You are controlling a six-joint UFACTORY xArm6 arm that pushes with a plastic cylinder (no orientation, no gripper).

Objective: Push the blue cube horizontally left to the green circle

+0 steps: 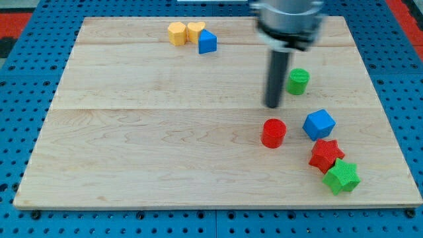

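The blue cube [319,124] lies on the wooden board at the view's right, below the middle. The green circle [298,81] is a short green cylinder above it and a little to the left. My tip [273,105] is the lower end of a dark rod that comes down from the view's top. It stands left of the green circle, above the red cylinder [273,133] and up-left of the blue cube. It touches no block.
A red star [326,155] and a green star [342,176] lie below the blue cube, close together. A yellow hexagon [176,32], a yellow heart [195,30] and a second blue block [207,42] cluster at the board's top. The board's right edge [385,106] is near.
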